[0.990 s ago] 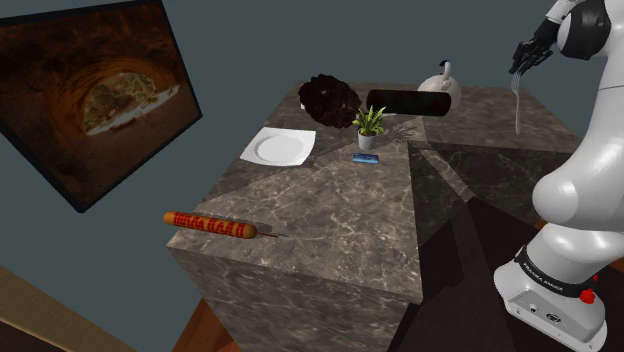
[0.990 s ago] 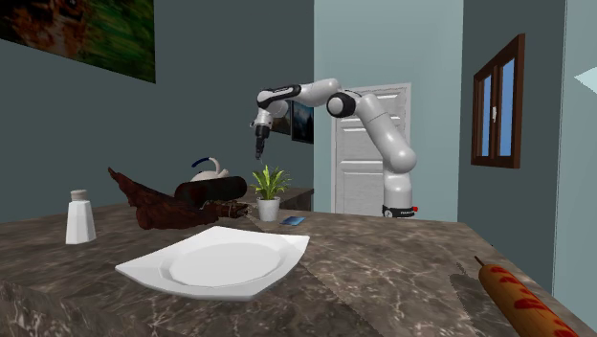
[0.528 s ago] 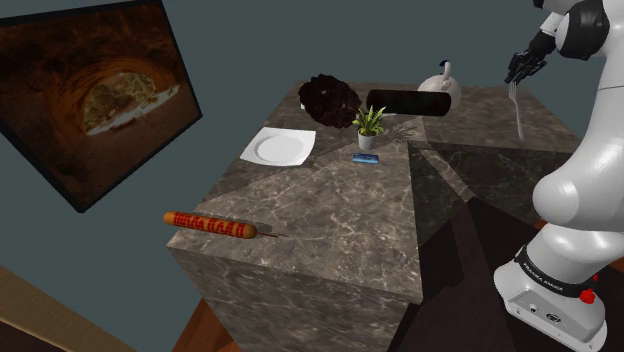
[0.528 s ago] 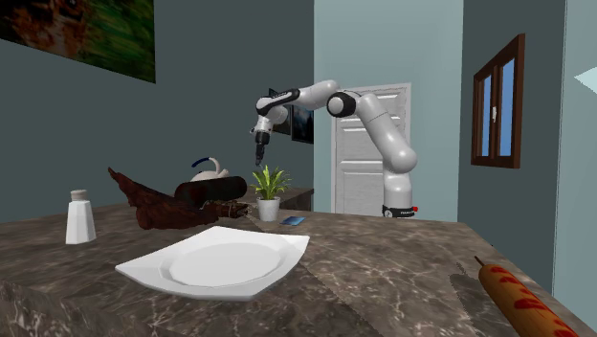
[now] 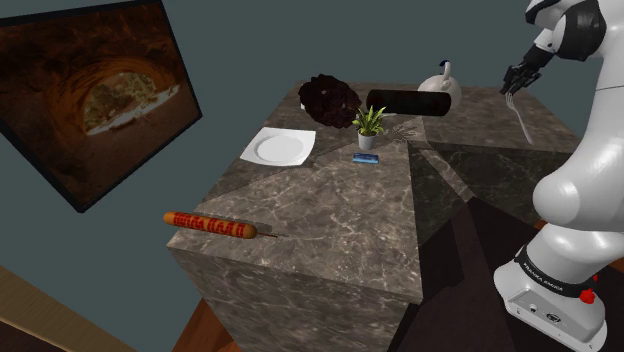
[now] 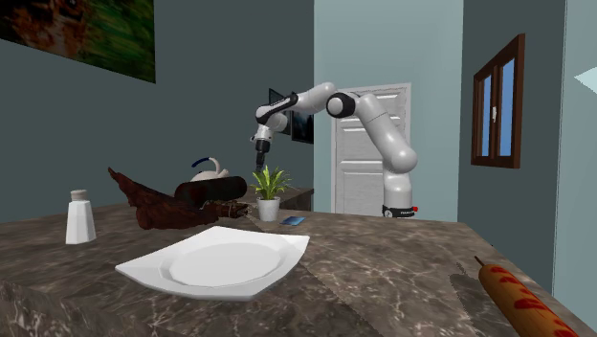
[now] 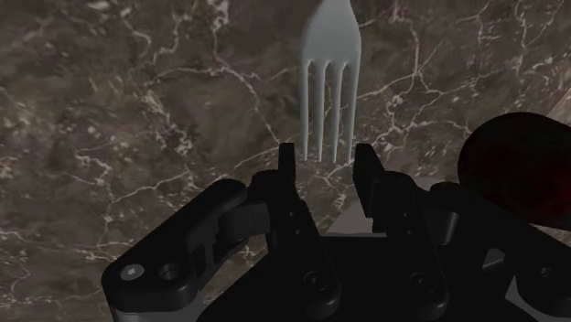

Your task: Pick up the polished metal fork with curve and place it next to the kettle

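Item: grey metal fork (image 7: 329, 64). Clasped by its tines between the narrowly parted fingers of the black gripper (image 7: 327, 160), handle hanging down. Location: in the air over the dark marble countertop (image 5: 330, 210), near the white kettle (image 5: 441, 80), not touching either.

Over the last second I've brought the hand (image 5: 513, 80) lower and a little closer to the kettle (image 5: 440, 80). The wrist has rolled as well, so the fork (image 5: 521, 118) clasped in the hand now hangs slanted below it instead of straight down.
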Controlling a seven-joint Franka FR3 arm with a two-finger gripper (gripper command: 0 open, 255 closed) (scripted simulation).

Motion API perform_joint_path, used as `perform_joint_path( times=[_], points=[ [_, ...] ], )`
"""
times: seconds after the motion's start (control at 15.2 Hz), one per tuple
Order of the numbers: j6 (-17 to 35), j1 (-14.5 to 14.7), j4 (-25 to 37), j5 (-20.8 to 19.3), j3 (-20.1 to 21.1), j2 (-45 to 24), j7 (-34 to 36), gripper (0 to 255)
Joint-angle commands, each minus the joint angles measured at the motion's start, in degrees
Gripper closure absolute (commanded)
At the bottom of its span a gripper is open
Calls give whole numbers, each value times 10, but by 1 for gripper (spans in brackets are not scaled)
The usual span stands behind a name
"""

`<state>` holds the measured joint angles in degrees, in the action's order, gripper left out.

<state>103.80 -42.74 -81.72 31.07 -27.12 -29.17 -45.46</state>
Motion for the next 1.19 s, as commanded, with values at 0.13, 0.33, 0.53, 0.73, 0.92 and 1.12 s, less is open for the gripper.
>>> perform_joint_path(
  times=[0.13, 0.33, 0.53, 0.73, 0.92, 1.12],
  points=[
    [25, 2, -20, 6, 3, -8, -9, 255],
    [43, 3, -33, 11, 5, -14, -17, 255],
    [60, 3, -45, 17, 8, -22, -25, 255],
    [76, 2, -55, 23, 11, -30, -32, 255],
    [84, 2, -59, 26, 13, -34, -36, 255],
    [84, 2, -59, 26, 13, -34, -36, 255]
  ],
)
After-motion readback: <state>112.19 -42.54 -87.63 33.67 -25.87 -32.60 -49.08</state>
